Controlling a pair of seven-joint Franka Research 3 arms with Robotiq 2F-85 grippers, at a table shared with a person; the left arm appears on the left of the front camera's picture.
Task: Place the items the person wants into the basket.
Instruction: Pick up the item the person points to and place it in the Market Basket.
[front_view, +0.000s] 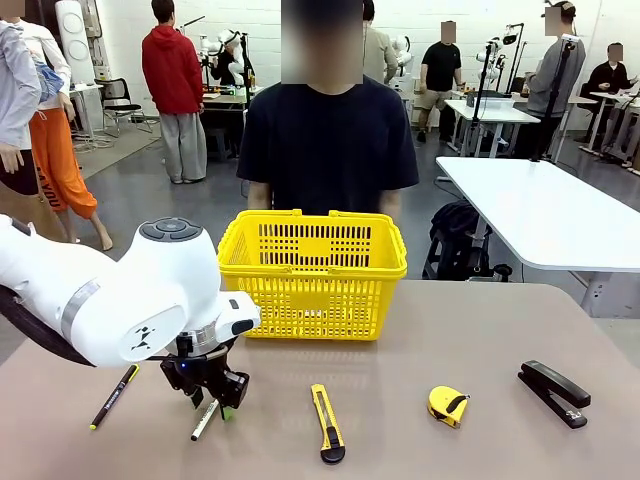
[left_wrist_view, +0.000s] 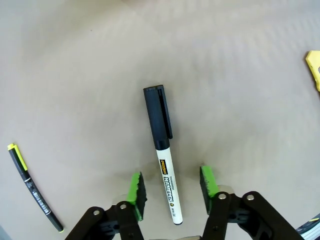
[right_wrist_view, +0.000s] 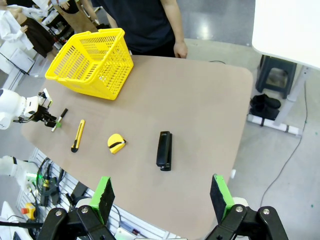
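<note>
The white marker with a black cap (left_wrist_view: 165, 165) lies flat on the table between the green pads of my left gripper (left_wrist_view: 171, 189), and a gap shows on each side of it. Seen from the front, the left gripper (front_view: 210, 400) hangs low over the marker (front_view: 205, 420) at the table's near left, still open. The black pen with yellow accents (front_view: 113, 397) lies further left. The yellow-and-black tape measure (front_view: 447, 405) sits near right. The yellow basket (front_view: 312, 268) stands at the far middle, in front of the person (front_view: 328, 140). My right gripper (right_wrist_view: 161, 197) is open, high above the table.
A yellow utility knife (front_view: 326, 423) lies between the marker and the tape measure. A black stapler (front_view: 553, 392) rests at the near right. Bare tabletop (front_view: 480, 330) stretches between the items and the basket. A white table (front_view: 540, 210) stands beyond on the right.
</note>
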